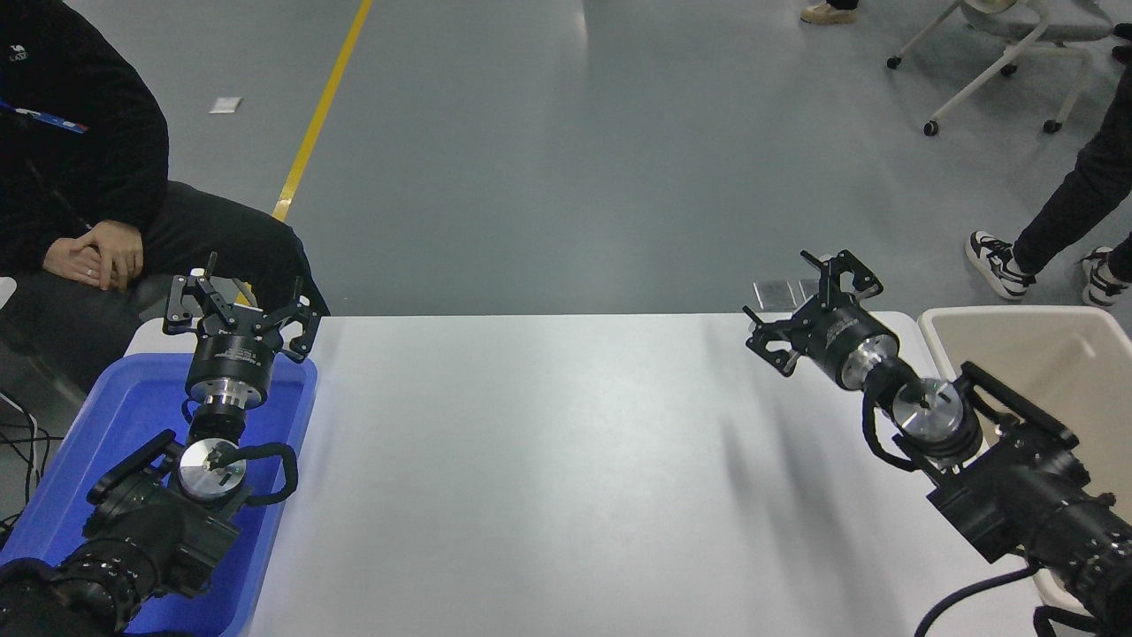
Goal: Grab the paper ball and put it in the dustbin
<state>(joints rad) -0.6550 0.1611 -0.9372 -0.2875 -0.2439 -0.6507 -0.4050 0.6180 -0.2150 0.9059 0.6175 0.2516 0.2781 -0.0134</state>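
The beige dustbin stands at the table's right edge, partly behind my right arm. No paper ball shows anywhere in view. My right gripper is open and empty, held over the table's far right part, just left of the dustbin. My left gripper is open and empty, parked at the lower left above the blue tray.
A seated person in black is at the far left, hands clasped. Another person's legs and a wheeled chair are at the far right on the floor. The white table spans the middle.
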